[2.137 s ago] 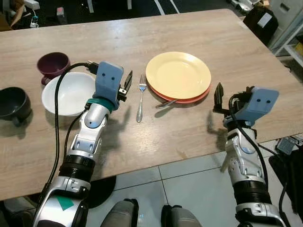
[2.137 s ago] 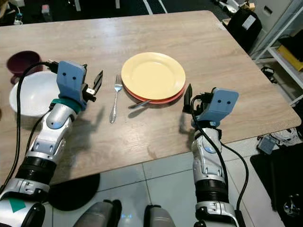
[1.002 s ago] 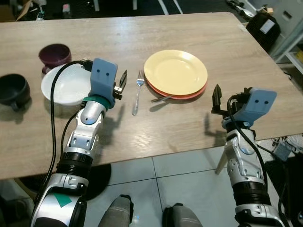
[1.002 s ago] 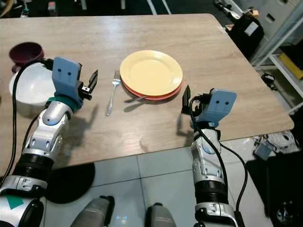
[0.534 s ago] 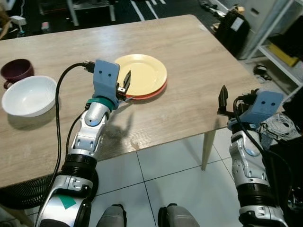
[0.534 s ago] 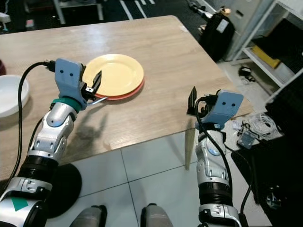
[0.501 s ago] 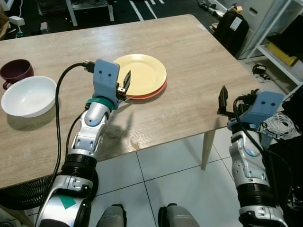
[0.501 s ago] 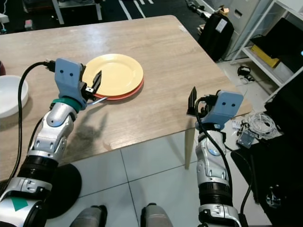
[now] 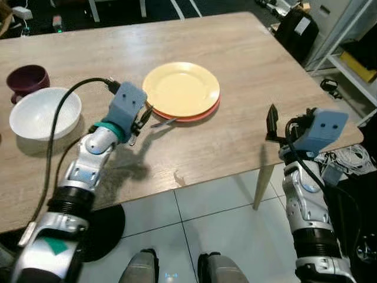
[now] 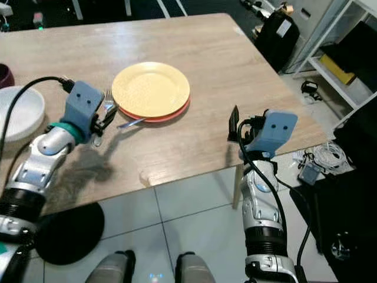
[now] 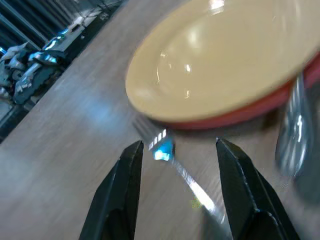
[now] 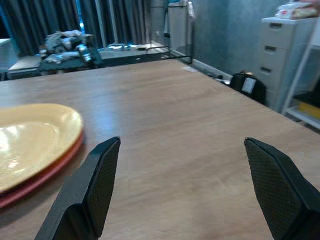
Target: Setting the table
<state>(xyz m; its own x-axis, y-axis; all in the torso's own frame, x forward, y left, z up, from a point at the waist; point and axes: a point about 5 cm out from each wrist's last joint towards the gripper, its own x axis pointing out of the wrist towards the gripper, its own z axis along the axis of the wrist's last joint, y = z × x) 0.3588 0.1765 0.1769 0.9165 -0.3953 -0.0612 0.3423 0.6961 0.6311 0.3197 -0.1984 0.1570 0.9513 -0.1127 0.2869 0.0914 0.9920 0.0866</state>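
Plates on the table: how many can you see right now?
2, stacked mid-table: a yellow plate on top, and a red plate beneath, with its rim visible. More could be hidden under the stack.

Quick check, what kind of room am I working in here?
Probably a lab or workshop with a mock dining setup, not a lived-in home: a wooden table with stacked plates and a white bowl, but metal shelving and loose cables on the tiled floor.

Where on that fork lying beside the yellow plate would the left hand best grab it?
Probably mid-handle, coming straight down from above. The fork lies flat on the table beside the yellow plate, and the open left hand is still above its thin stem. Closing across that narrow width looks easiest; the tines sit close to the plate rim.
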